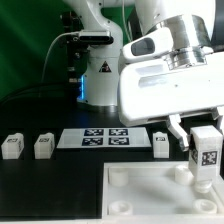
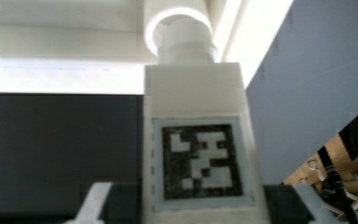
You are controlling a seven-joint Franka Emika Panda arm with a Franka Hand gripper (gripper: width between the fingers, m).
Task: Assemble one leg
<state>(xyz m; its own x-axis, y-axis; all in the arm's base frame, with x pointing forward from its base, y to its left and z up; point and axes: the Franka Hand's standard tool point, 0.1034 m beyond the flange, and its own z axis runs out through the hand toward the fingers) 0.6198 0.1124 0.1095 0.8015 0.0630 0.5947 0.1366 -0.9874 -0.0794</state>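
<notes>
**Leg held upright over the tabletop's corner**

The black table [image 1: 40, 190] is matt and mostly bare. The arm [image 1: 170, 70] is glossy white, with rounded casings, and fills the upper part of the exterior view's right. It hides whatever lies behind it.

The tabletop [image 1: 150, 200] lies flat at the near edge. It is a broad white plastic slab with raised rims and shallow recesses. The marker board [image 1: 105, 138] lies behind it, towards the exterior view's left. It is thin, flat and white and carries two rows of black-and-white squares.

Two spare legs [image 1: 12, 147] stand side by side near the exterior view's left edge, well apart from the tabletop. A third [image 1: 161, 143] stands just beside the marker board's end, close to the gripper. All three are chunky white blocks.

The gripper [image 1: 203, 135] has its jaws closed on the upper part of the leg [image 1: 206, 160] and holds it upright. The leg hangs over the tabletop's corner on the exterior view's right. Whether its lower end touches the slab cannot be told.

In the wrist view the leg [image 2: 194, 100] is a square-sided white block that narrows to a round peg at its far end. Its square tag [image 2: 199, 160] is printed in blocky black and white and faces the camera.
</notes>
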